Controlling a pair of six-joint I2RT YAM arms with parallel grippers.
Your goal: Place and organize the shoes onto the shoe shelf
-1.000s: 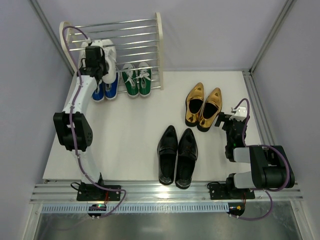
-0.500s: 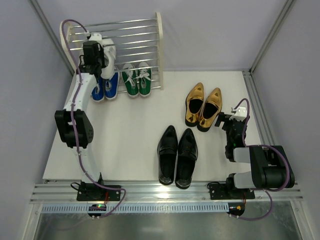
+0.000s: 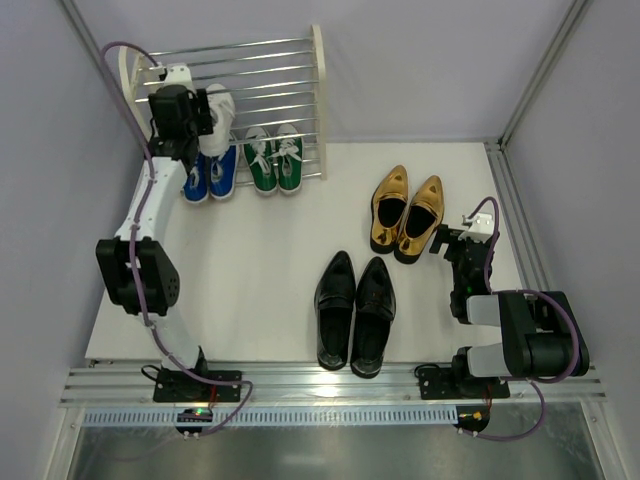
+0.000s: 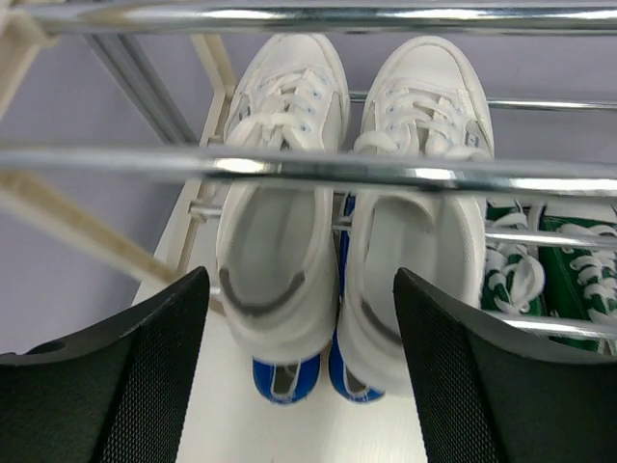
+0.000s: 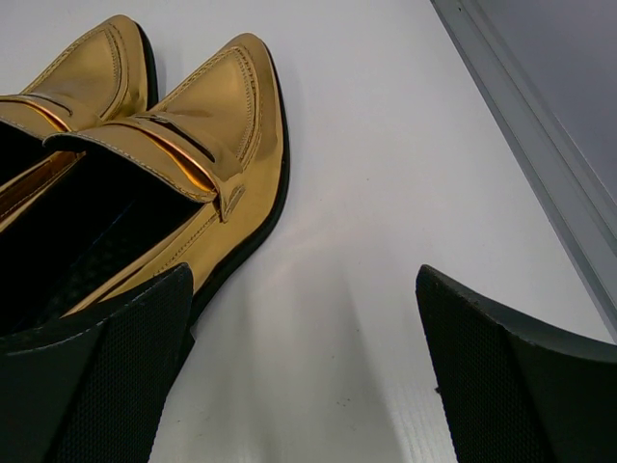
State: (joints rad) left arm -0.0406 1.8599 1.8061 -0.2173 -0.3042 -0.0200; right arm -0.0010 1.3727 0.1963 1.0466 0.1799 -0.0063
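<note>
**Now: left gripper (image 4: 299, 280) released, white sneakers (image 4: 285, 116) on shoe shelf (image 3: 318, 90)**

Since the earlier frame the jaws have opened wide and the arm has swung slightly left. The laced pair rests on the chrome rods above the blue sneakers (image 3: 222, 172), heels toward the gripper and framed between its open fingers. Right gripper (image 5: 304, 275) stands wide beside the gold shoes (image 5: 193, 125).

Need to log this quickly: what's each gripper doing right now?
Left gripper: open, not gripping the white sneakers.
Right gripper: open, holding nothing.
</note>
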